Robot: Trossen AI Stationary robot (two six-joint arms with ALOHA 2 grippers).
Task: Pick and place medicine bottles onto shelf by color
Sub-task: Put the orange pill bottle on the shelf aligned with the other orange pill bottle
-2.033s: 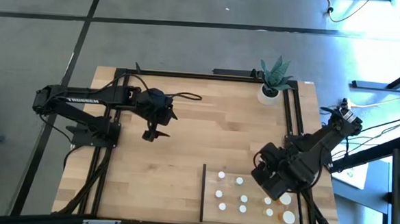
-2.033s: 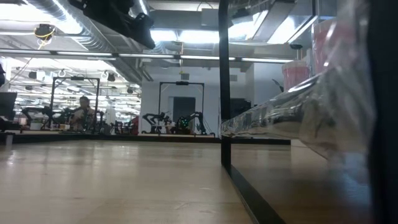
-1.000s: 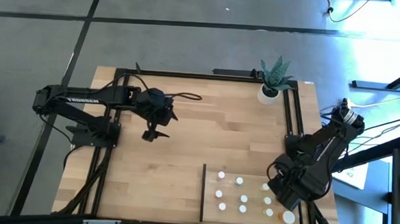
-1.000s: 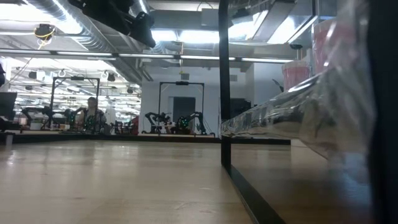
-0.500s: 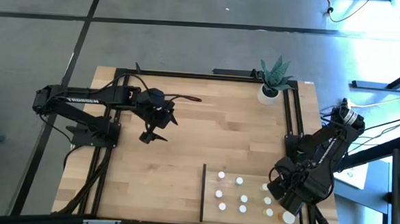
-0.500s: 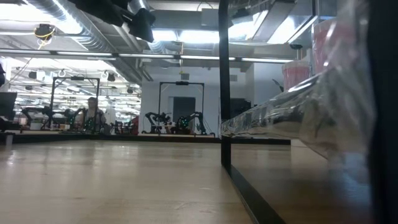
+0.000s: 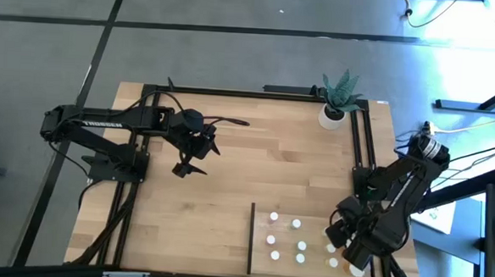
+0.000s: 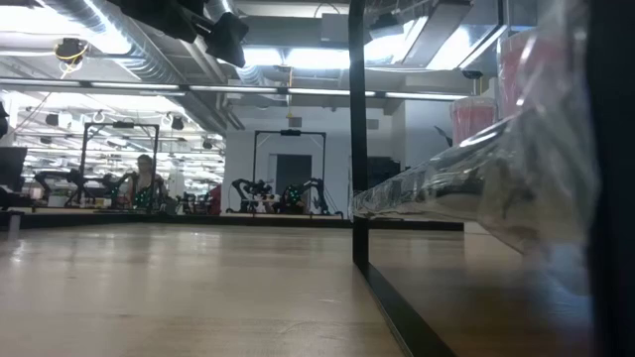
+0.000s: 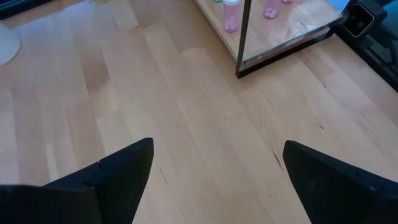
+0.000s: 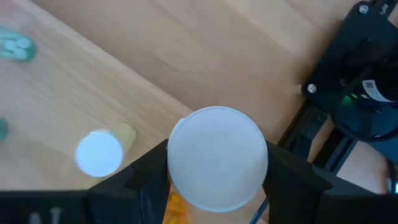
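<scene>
A: What changed?
B: My right gripper (image 10: 217, 186) slid toward the shelf's (image 7: 262, 262) outer corner, farthest from its dark upright edge. Its fingers pinch a large orange bottle (image 10: 217, 158).
A: Other bottles?
B: Small white-capped ones (image 7: 301, 246) stand on the shelf; one yellowish bottle (image 10: 99, 152) just beside mine.
A: Left?
B: Left gripper (image 7: 194, 161) waits well apart from the shelf, spread wide. Placement looks close, I reckon.
</scene>
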